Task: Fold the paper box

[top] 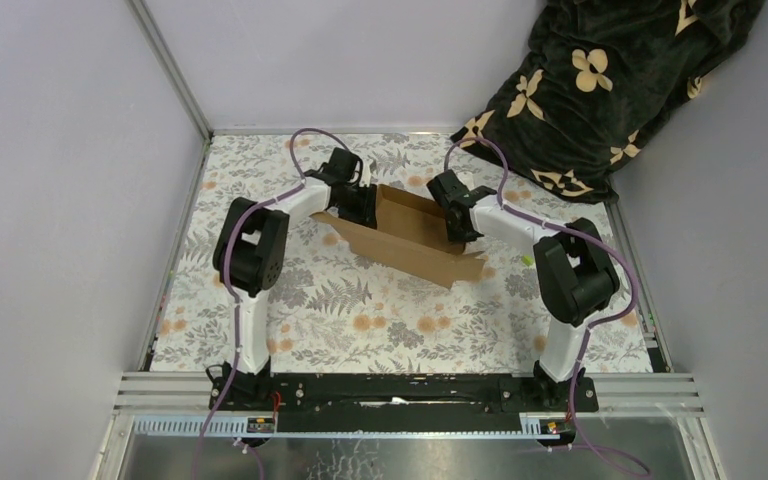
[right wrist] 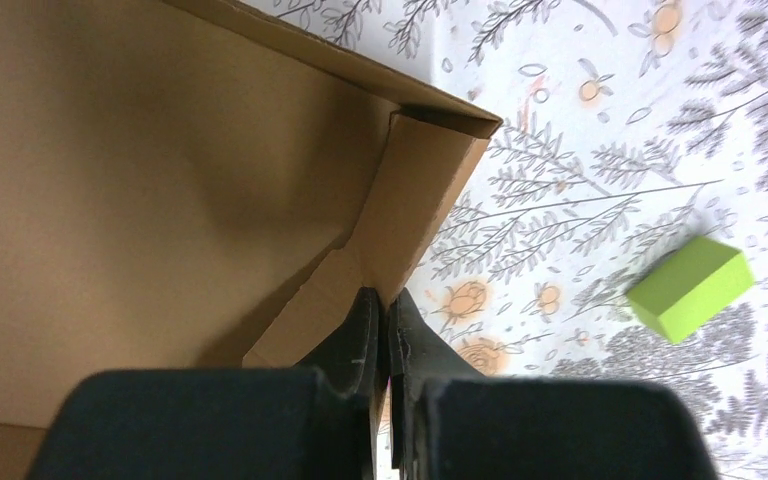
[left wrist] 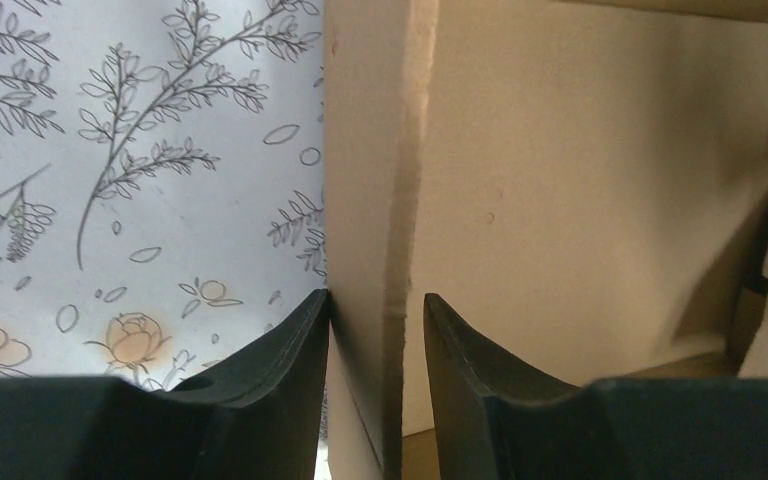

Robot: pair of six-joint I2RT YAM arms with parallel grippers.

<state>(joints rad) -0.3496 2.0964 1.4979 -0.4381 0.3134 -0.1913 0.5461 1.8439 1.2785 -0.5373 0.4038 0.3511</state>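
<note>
**A:** Entry one: surface and room?

**B:** One table, covered with a pale cloth printed with ferns and orange flowers, which shows on every side of the paper box. Plain pale walls stand to the left of the box, behind it and to its right. One dark blanket with cream flower motifs is heaped beyond the box, off to its far right. One small lime-green block lies on the cloth near the box's right end, apart from it.

**A:** The box itself?

**B:** Brown corrugated cardboard, unmarked, partly raised. One long wall stands up and a flat panel spreads out on the near side. It lies on the table with an arm reaching to each of its ends.

**A:** Left gripper?

**B:** At the box's left end. Its fingers are apart, straddling an upright cardboard wall. The outer finger lies against the wall's outside face. The inner finger stands just off the wall's rough edge. The wall is not clamped.

**A:** Right gripper?

**B:** At the box's right end, by an inside corner. Its fingers are pressed together, pinching the top edge of the end flap.
</note>
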